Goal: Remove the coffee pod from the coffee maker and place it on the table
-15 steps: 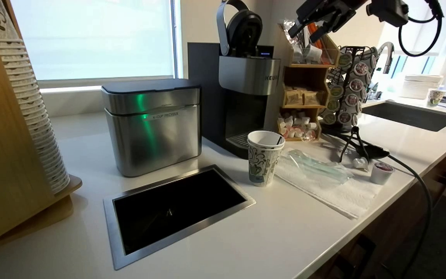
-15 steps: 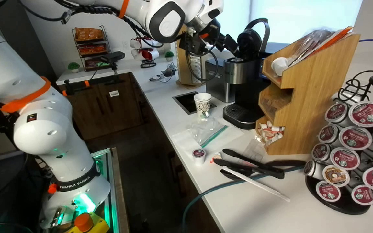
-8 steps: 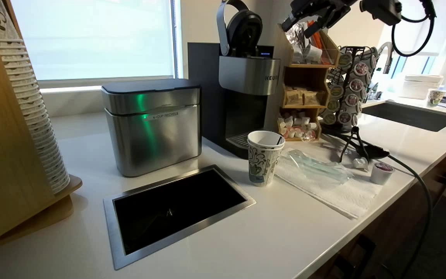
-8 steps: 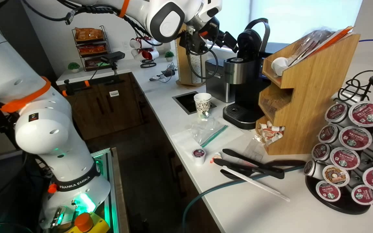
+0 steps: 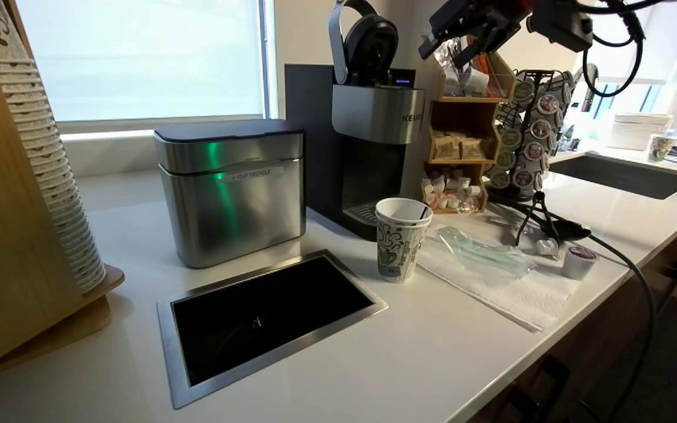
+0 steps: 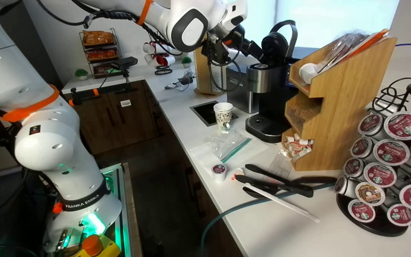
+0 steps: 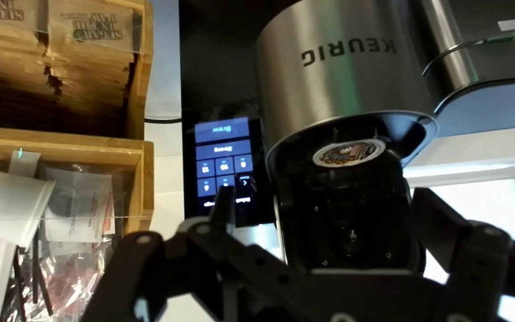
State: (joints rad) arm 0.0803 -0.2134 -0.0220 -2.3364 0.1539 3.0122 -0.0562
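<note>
Near the opened coffee maker [image 5: 377,117], edged slightly lower and closer with the tool [image 5: 443,56] spread apart, empty; left the coffee pod [image 7: 349,153] seated inside, so probably needed further lining-up before gripping.

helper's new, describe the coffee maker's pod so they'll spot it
On the white countertop, find the tall, black-and-silver coffee maker standing open. In its top sits the round, white-rimmed coffee pod. Its multicoloured print sets it apart from the loose, maroon-topped white pod.
</note>
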